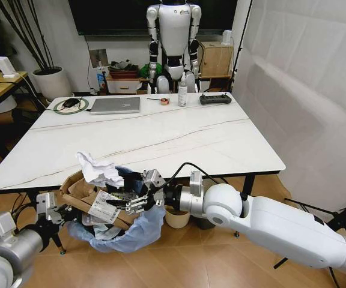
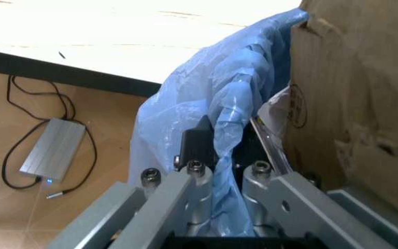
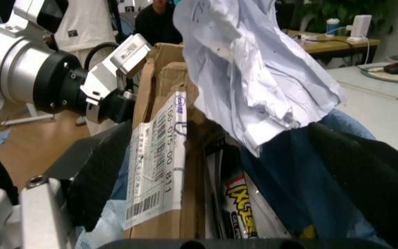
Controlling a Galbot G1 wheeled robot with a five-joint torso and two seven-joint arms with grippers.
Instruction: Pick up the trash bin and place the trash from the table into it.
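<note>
Below the table (image 1: 233, 150) edge, left claw (image 2: 216, 171) clamped on the trash bin (image 1: 131, 237) liner — right claw (image 1: 138, 193) wide open over the trash

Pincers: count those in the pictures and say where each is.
2. The left pincer is shut on the trash bin's blue bag rim. The right pincer sits open over the trash piled in the bin.

Trash bin (image 1: 125, 231) rim hidden under cardboard box (image 1: 83, 195).

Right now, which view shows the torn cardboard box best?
The head view: the torn cardboard box sticks out of the trash bin, whole. The right wrist view shows its labelled edge; the left wrist view, one plain brown side.
</note>
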